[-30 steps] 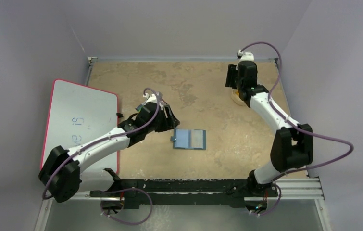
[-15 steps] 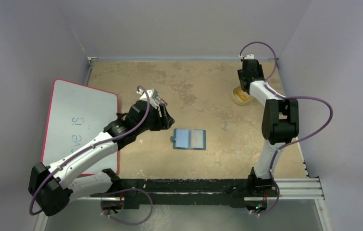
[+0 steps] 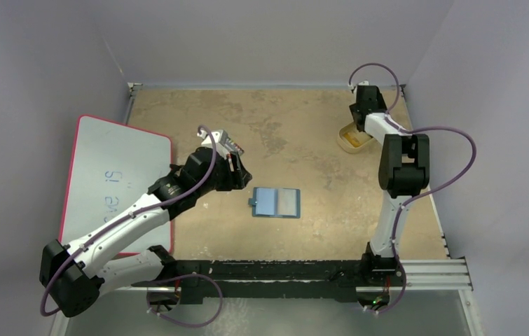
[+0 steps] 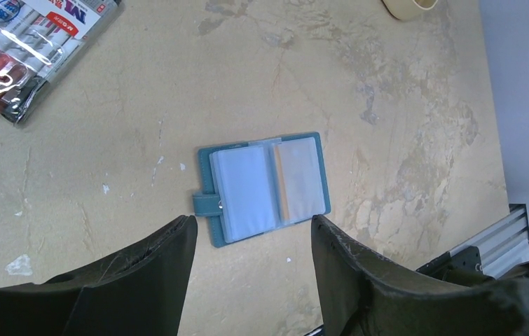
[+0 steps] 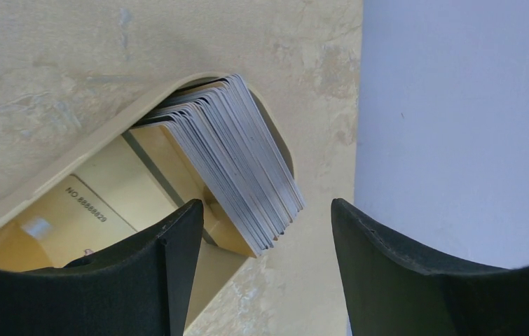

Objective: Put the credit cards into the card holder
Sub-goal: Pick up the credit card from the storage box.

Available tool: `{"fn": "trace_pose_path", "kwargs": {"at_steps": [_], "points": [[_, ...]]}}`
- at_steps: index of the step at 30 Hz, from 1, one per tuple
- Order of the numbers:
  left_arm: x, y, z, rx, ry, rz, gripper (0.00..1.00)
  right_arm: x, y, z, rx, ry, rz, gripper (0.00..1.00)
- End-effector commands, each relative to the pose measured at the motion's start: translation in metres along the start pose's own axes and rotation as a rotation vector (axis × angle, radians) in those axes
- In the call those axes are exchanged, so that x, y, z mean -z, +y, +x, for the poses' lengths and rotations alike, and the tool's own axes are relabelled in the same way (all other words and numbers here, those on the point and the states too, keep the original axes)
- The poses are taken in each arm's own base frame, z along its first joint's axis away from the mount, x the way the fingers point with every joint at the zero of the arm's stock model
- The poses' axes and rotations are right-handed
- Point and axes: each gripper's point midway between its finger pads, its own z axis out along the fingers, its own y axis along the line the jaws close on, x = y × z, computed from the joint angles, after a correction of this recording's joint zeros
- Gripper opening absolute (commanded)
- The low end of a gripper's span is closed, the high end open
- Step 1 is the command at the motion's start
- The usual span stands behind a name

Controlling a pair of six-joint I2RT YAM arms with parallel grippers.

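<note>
The teal-blue card holder [image 3: 276, 202] lies open and flat on the table, its light-blue pockets facing up. In the left wrist view the card holder [image 4: 265, 185] sits just ahead of my left gripper [image 4: 254, 224], which hangs above the table, open and empty. From above, the left gripper [image 3: 242, 171] is left of the holder and apart from it. A stack of credit cards [image 5: 240, 154] leans on edge in the tan tray [image 5: 107, 157]. My right gripper [image 5: 267, 206] hovers over the stack's near corner, open, holding nothing. From above, the right gripper [image 3: 361, 112] is at the tray [image 3: 354, 138].
A red-framed whiteboard [image 3: 114, 175] lies at the left under the left arm. A flat pack of markers [image 4: 30, 49] lies left of the holder. The side wall [image 5: 457, 126] stands close to the right of the tray.
The right arm has folded upright and its gripper has come down toward the tray and slightly right, with its jaws wider. The left arm pulled slightly back and left.
</note>
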Motion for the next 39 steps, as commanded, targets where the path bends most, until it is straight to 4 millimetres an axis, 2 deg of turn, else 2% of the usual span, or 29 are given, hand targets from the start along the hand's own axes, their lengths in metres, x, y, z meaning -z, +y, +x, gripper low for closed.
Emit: {"fn": "trace_pose_path", "kwargs": {"at_steps": [1, 6, 13, 20, 22, 39], "points": [[0.006, -0.005, -0.015, -0.006, -0.059, 0.016, 0.60, 0.004, -0.026, -0.020, -0.014, -0.044, 0.044, 0.69], [0.005, -0.002, -0.014, -0.007, -0.064, 0.001, 0.60, -0.003, -0.028, -0.014, -0.030, -0.013, 0.044, 0.66], [0.001, -0.003, -0.015, -0.002, -0.064, 0.006, 0.60, 0.003, -0.033, -0.022, -0.036, -0.048, 0.040, 0.59], [-0.002, -0.008, -0.015, 0.007, -0.058, 0.023, 0.60, 0.001, -0.028, -0.023, -0.035, -0.057, 0.016, 0.49], [-0.001, -0.007, -0.014, 0.008, -0.058, 0.022, 0.60, 0.000, -0.025, -0.022, -0.035, -0.057, 0.009, 0.45], [0.002, -0.005, -0.015, 0.014, -0.072, 0.016, 0.60, 0.000, -0.019, -0.023, -0.055, -0.063, -0.027, 0.23]]}}
